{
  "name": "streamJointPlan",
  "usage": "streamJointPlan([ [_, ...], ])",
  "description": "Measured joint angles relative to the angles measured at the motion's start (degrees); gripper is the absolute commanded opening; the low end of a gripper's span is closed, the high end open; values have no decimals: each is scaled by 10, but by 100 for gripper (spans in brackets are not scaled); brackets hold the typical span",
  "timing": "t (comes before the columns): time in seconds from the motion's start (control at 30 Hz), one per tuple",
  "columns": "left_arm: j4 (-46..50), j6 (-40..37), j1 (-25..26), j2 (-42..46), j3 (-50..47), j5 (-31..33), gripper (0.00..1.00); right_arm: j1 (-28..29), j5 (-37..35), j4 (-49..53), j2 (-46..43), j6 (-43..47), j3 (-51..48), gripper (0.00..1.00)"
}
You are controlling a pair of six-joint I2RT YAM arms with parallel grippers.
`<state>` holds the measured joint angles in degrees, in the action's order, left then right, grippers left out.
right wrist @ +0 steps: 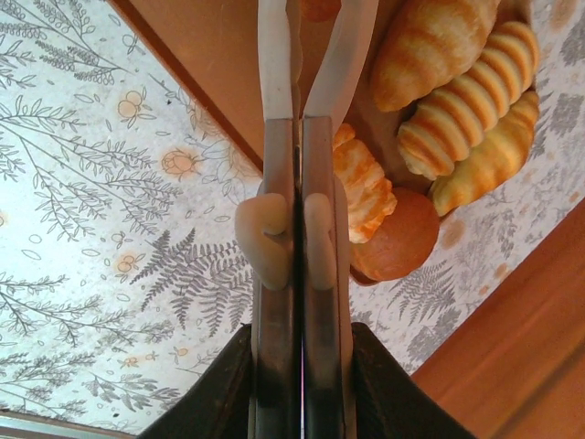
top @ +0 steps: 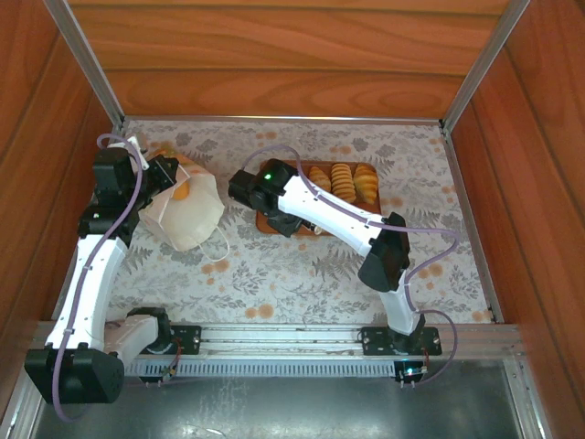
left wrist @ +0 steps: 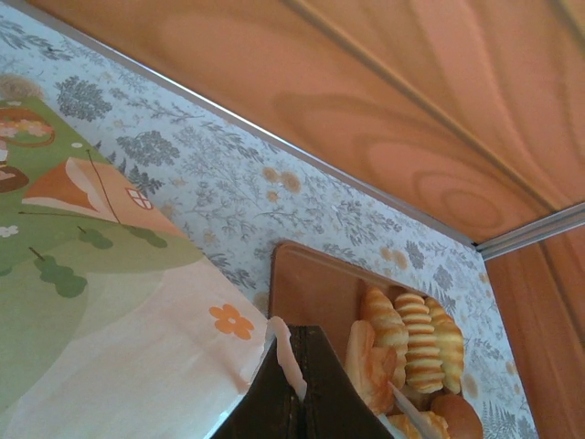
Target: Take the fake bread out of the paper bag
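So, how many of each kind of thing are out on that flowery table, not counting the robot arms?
ridged golden rolls: 3
orange-striped piece: 1
round brown bun: 1
brown tray: 1
paper bag: 1
Total: 7 things in sight; the inside of the bag cannot be seen.

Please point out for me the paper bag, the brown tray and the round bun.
paper bag point(top: 187, 218): top external view, on its white side panel.
brown tray point(left wrist: 311, 293): left wrist view, on a bare part of its floor.
round bun point(right wrist: 402, 240): right wrist view, on the middle of its smooth surface.
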<state>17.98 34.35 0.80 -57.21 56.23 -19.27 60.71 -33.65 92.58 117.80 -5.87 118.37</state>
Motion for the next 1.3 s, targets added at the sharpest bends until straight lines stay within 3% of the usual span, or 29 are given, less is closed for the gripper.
streamJointPlan([
  [0.57,0,0,0,0,0,-2,0,0,39,1,-34,-37,-73,32],
  [1.3,0,0,0,0,0,-1,0,-14,83,1,54,17,3,48],
])
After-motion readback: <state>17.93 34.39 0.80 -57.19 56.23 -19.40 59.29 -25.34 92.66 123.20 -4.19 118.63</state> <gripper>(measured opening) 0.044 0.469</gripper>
